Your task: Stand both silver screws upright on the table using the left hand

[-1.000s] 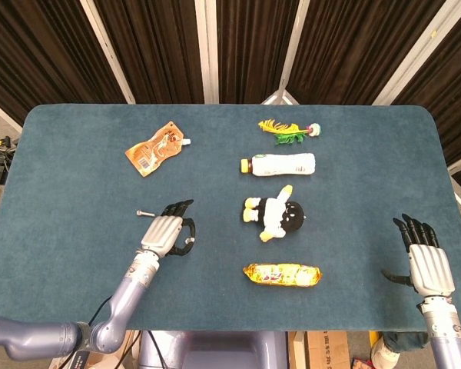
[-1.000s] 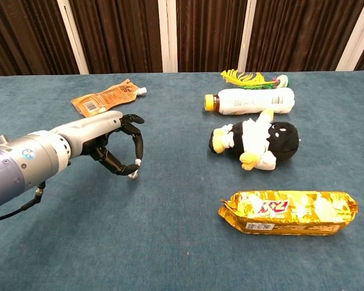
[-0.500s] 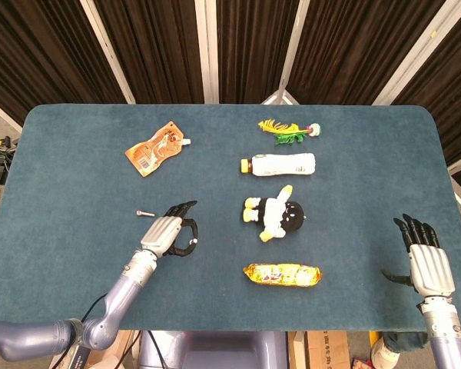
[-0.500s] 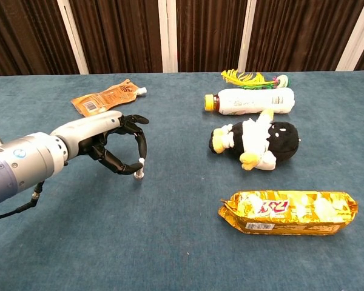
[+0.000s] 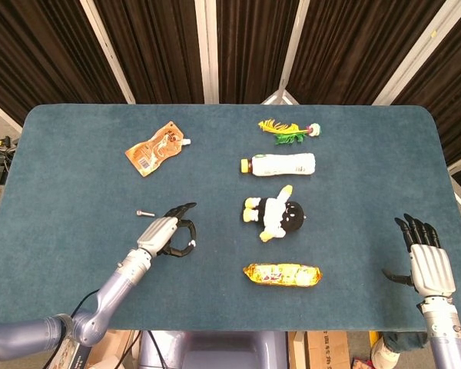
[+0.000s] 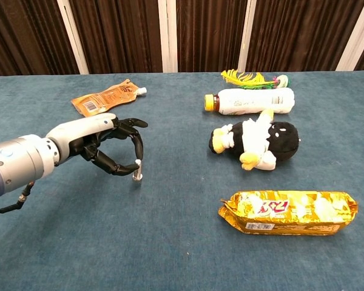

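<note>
Left hand (image 6: 112,145) low over the tabletop (image 5: 77,169), fingers curled around one silver screw (image 6: 137,170) that stands upright, its base on the cloth. From the chest view the fingertips sit right at the screw's top; whether they pinch it or merely touch it, I cannot tell.

The second screw (image 5: 144,213) lies flat at about ten o'clock from that hand, near but apart.

The job here, I'd judge, is a clean release: spread the fingers evenly and lift straight up, no sideways drag, since a thin screw on soft cloth could tip at the lightest brush. Then swing toward ten o'clock, clear of the standing one.

Right hand (image 5: 425,257) rests at the tabletop's four o'clock edge, fingers extended, holding nothing.
</note>
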Motion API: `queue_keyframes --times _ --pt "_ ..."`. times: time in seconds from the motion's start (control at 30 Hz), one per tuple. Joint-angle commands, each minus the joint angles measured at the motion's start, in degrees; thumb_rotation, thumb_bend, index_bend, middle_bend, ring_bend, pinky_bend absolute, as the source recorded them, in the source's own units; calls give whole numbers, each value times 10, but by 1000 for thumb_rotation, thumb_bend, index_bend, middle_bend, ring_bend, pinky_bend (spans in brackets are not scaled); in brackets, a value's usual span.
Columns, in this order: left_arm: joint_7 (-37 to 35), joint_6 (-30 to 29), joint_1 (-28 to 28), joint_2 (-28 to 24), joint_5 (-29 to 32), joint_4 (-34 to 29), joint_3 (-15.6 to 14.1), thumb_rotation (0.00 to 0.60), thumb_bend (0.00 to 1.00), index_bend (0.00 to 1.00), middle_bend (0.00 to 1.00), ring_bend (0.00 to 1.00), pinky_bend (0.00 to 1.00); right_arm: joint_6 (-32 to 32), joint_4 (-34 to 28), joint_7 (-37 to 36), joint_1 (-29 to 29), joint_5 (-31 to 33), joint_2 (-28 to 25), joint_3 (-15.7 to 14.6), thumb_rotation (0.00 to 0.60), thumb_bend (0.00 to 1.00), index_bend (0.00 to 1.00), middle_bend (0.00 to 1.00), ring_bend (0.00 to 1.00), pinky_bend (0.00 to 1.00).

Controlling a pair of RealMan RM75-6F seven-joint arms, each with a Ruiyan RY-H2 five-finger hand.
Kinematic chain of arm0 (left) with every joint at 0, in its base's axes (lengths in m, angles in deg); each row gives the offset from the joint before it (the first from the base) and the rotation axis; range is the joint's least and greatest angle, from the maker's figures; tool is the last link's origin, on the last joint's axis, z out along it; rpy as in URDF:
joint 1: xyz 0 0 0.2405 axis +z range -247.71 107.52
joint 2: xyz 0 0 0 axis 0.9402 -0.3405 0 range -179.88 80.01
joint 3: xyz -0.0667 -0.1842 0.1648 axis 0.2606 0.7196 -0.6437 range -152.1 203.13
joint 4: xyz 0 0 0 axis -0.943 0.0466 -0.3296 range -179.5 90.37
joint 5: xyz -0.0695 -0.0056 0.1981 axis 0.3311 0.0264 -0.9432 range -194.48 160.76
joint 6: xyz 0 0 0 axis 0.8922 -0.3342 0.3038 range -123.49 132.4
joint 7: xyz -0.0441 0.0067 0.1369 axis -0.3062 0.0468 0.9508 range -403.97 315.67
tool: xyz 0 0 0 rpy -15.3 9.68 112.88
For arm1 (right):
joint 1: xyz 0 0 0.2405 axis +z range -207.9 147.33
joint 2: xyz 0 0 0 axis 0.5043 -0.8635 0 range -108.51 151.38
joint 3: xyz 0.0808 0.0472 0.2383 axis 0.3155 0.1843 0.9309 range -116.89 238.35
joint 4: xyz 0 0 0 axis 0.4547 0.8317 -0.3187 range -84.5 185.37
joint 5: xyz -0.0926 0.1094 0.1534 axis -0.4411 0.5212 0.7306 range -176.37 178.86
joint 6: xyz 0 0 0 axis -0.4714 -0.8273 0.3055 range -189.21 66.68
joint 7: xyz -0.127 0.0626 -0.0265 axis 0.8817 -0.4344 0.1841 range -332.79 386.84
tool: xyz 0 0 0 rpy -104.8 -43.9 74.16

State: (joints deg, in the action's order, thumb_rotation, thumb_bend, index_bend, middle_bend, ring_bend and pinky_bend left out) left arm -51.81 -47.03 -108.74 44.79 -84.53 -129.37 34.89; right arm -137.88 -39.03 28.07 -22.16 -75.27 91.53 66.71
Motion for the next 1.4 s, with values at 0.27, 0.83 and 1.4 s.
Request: queue_keyframes --times 0.27,0.83,1.4 --pt "-93 13 5 -8 -54 33 -7 600 518 553 0 0 0 0 0 2 0 1 1 0 600 0 118 54 13 0" --pt "-128 20 5 -7 -78 62 -19 600 510 527 0 0 0 -3 0 1 -1 2 3 2 600 0 118 54 13 0" --pt "-165 39 -3 -31 -111 64 -36 600 452 386 0 0 0 -3 -1 7 -1 6 5 3 600 0 122 54 12 0"
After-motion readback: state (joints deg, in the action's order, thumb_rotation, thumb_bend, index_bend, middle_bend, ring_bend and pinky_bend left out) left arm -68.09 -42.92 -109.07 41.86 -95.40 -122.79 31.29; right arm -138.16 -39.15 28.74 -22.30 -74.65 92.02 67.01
